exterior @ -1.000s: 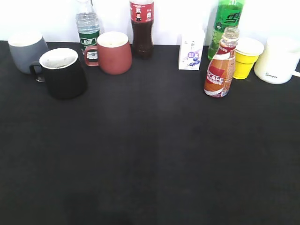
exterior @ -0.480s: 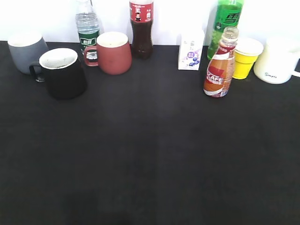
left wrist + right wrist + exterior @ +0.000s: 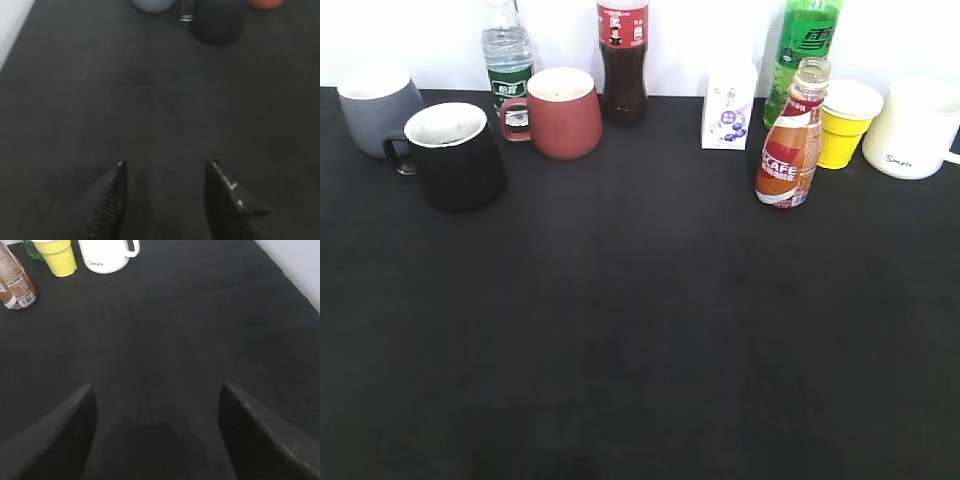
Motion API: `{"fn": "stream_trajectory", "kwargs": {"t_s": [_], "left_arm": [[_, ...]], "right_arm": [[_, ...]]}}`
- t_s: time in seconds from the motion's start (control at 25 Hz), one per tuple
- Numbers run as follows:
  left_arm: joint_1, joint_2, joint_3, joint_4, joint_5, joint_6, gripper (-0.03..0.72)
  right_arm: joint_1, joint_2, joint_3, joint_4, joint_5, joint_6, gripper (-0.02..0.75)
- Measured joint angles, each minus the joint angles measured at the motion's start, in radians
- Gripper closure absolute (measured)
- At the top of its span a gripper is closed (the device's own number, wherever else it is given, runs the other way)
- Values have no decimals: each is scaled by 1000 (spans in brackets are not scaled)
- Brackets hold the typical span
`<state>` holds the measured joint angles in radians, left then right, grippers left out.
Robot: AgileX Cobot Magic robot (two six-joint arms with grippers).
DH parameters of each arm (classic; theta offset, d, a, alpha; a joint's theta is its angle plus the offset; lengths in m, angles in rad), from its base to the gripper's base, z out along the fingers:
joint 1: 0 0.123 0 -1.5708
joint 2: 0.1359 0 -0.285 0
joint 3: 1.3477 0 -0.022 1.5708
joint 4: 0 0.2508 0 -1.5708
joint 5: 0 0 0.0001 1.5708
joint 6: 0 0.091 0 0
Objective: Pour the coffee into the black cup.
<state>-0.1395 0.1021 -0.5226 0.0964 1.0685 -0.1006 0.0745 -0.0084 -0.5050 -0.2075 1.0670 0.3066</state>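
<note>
A: Where's the coffee (image 3: 789, 140)?

B: Far right of the counter (image 3: 650, 330), upright, just in front of the green bottle (image 3: 801, 45) and beside the yellow cup (image 3: 845, 122). The black cup (image 3: 453, 155) is far left, well apart from it.

A: How will it handle?

B: My guess: light, thin plastic that gives under a squeeze, with a slick label. It has no cap and looks nearly full, so any tilt on the way risks a spill.

A: Where to grip?

B: Around the labelled middle, below the shoulder, firmly but not crushing. The neck seems too narrow and high.

A: And the pincers?

B: Both spread apart and empty. The right pincer (image 3: 155, 430) is nearer the coffee; the left pincer (image 3: 165, 172) faces the black cup.
</note>
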Motion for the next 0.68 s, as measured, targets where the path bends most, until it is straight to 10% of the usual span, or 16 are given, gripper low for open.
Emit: {"fn": "stream_trajectory", "kwargs": {"t_s": [0.68], "left_arm": [[261, -110, 0, 0, 0, 0, 316]], "right_arm": [[0, 0, 0, 0, -1, 0, 148]]}}
